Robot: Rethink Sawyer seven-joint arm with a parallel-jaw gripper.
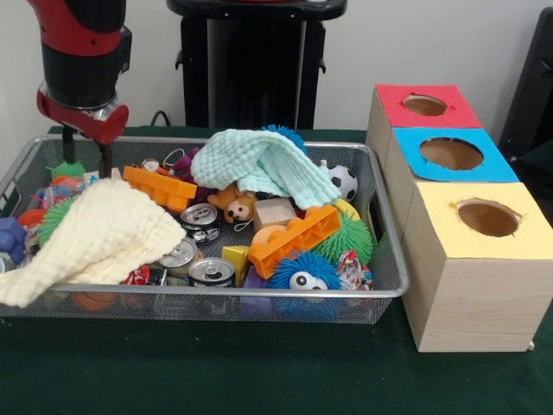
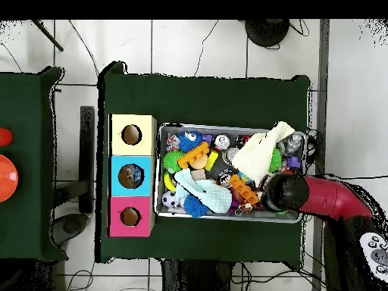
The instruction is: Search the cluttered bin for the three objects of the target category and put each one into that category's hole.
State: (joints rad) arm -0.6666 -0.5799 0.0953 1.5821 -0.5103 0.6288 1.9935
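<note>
Well, the job looks like it has only just begun. The bin [image 1: 393, 259] is still piled high with stuff. Nobody has said which kind of thing goes in, so I cannot tell which three are wanted. From above, something brown seems to sit inside the hole of the blue box [image 1: 497, 164], but I cannot tell what. The holes of the red box [image 1: 462, 114] and the yellow box [image 1: 458, 277] look dark and show nothing.

The claw [image 1: 85, 160] hangs in a back corner of the bin, far from the boxes. Its two thin fingers stand apart, and I see nothing between them.

The bin is shiny wire mesh. A bumpy cream cloth [image 1: 95, 238] flops over one end, and a soft mint cloth [image 1: 259, 164] is heaped near the middle. They hide things under them. Between them lie round metal cans [image 1: 212, 271], smooth and shiny. An orange block [image 1: 294, 239] is hard plastic with studs on top. A blue ball [image 1: 298, 275] has rubbery spikes and two eyes. A green ball [image 1: 350, 233] is spiky too. A little wooden cube [image 1: 275, 212] sits close to the middle. The boxes are pale wood with coloured tops and round holes.
</note>
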